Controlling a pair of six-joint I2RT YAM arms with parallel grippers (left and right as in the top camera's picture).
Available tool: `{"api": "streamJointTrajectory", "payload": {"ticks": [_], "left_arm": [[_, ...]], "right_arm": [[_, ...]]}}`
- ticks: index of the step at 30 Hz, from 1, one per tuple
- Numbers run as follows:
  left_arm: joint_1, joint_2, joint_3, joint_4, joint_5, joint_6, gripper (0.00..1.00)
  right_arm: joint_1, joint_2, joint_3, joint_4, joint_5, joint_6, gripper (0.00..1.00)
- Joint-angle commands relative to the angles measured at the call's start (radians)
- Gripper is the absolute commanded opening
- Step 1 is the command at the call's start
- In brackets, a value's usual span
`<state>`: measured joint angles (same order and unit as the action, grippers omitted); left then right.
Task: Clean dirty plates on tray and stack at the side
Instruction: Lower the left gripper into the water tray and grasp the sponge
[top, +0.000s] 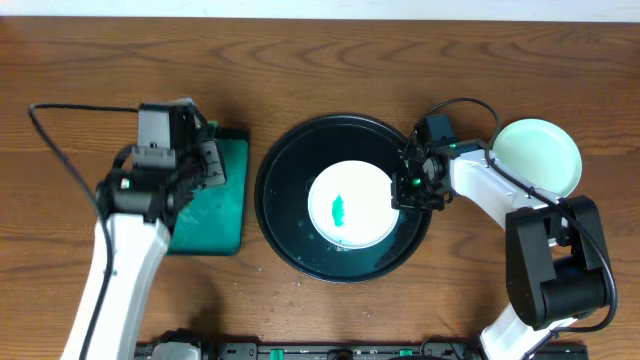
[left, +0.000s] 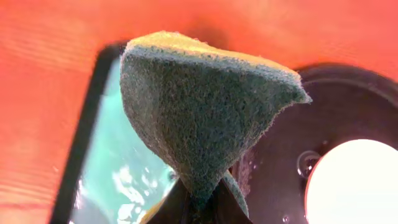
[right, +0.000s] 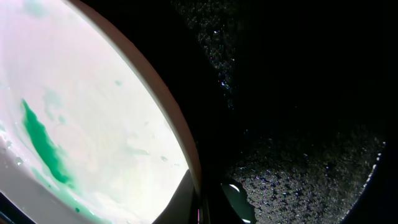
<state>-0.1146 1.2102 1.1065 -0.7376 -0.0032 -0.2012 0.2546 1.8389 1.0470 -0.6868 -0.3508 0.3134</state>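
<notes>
A white plate with a green smear lies in the round black tray. My right gripper is shut on the plate's right rim. In the right wrist view the rim runs between the fingers, one finger on the plate's inside and one over the wet tray floor; the smear is at the left. My left gripper is shut on a green scouring sponge above the green rectangular tray. A clean plate sits at the right of the table.
The green rectangular black-rimmed tray sits left of the black tray and looks wet. In the left wrist view the black tray and the plate show at the right. Bare wooden table lies all around.
</notes>
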Motion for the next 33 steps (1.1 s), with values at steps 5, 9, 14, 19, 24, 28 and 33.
{"api": "streamJointTrajectory", "payload": {"ticks": [5, 9, 14, 19, 24, 28, 33], "left_arm": [[-0.09, -0.125, 0.004, 0.042, -0.254, 0.078, 0.07], [-0.097, -0.126, 0.004, 0.042, -0.265, 0.097, 0.07], [-0.096, -0.12, 0.004, 0.048, -0.272, 0.097, 0.07], [-0.096, -0.117, 0.004, 0.049, -0.277, 0.091, 0.07], [-0.078, -0.056, 0.004, 0.035, -0.278, 0.049, 0.07], [-0.051, 0.056, 0.004, 0.011, -0.251, -0.018, 0.07], [-0.013, 0.214, 0.004, -0.033, -0.024, -0.065, 0.08]], "right_arm": [[0.004, 0.007, -0.016, -0.002, 0.002, -0.008, 0.01], [0.004, 0.007, -0.016, -0.002, 0.002, -0.008, 0.01], [0.004, 0.007, -0.016, -0.002, 0.002, -0.008, 0.01], [0.004, 0.007, -0.016, -0.002, 0.002, -0.008, 0.01], [0.004, 0.007, -0.016, -0.002, 0.002, -0.008, 0.01], [0.005, 0.007, -0.016, -0.003, -0.007, -0.008, 0.01], [0.005, 0.007, -0.016, -0.002, -0.024, -0.015, 0.01]]}}
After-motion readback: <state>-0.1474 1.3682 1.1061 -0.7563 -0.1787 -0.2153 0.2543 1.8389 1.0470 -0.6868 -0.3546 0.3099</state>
